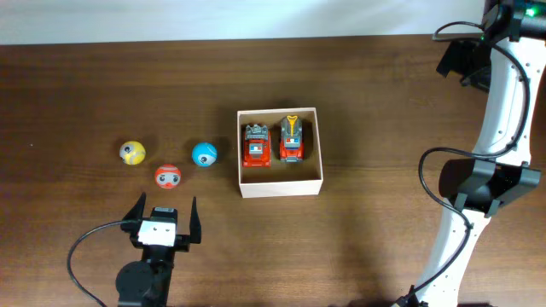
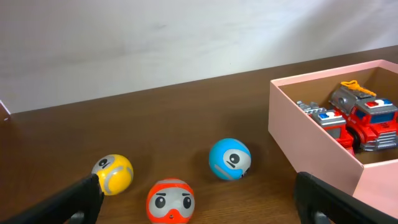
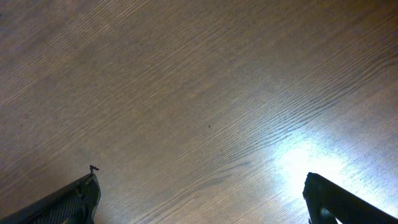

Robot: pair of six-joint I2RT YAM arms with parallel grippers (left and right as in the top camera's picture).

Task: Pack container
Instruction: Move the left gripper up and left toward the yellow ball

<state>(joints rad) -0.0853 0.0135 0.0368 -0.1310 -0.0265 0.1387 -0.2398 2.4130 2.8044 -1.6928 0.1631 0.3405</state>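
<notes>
The container (image 1: 281, 185) is a small square light pink box at the table's middle, also in the left wrist view (image 2: 311, 140). Two red toy trucks (image 1: 258, 145) (image 1: 293, 141) lie side by side inside it. Three balls lie left of it: yellow (image 1: 131, 153), red (image 1: 167, 176) and blue (image 1: 204, 154). My left gripper (image 1: 165, 212) is open and empty, just in front of the red ball (image 2: 170, 200). My right gripper (image 3: 199, 199) is open and empty over bare wood at the table's right.
The right arm (image 1: 490, 128) runs along the table's right side with black cables looping beside it. A light wall stands behind the table's far edge (image 2: 155, 37). A bright glare patch lies on the wood (image 3: 305, 162).
</notes>
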